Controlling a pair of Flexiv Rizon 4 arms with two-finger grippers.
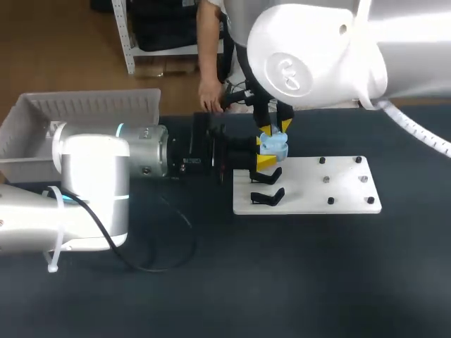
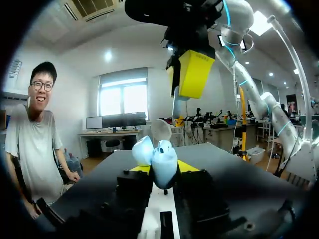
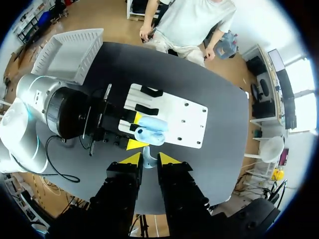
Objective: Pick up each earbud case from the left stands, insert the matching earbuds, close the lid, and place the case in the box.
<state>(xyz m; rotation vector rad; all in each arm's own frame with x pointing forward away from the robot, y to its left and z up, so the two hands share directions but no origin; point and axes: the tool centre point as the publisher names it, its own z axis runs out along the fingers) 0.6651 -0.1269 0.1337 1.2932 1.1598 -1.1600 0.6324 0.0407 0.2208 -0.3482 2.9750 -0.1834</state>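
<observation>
My left gripper [image 1: 268,150] is shut on a light blue earbud case [image 1: 276,146], held above the left end of the white plate [image 1: 317,186]. In the left wrist view the case [image 2: 164,162] sits between the yellow tips with its lid open. My right gripper [image 1: 275,128] hangs straight above the case, pointing down. In its own view the right gripper [image 3: 149,159] is shut on a small pale earbud [image 3: 146,157], with the open case [image 3: 151,129] right below. Two black stands [image 1: 267,186] on the plate hold nothing.
A grey box [image 1: 84,116] stands at the back left of the dark table. Small black pegs [image 1: 330,201] dot the right part of the plate. A black cable [image 1: 151,267] loops on the table by my left arm. A person's hand [image 1: 209,98] is at the far edge.
</observation>
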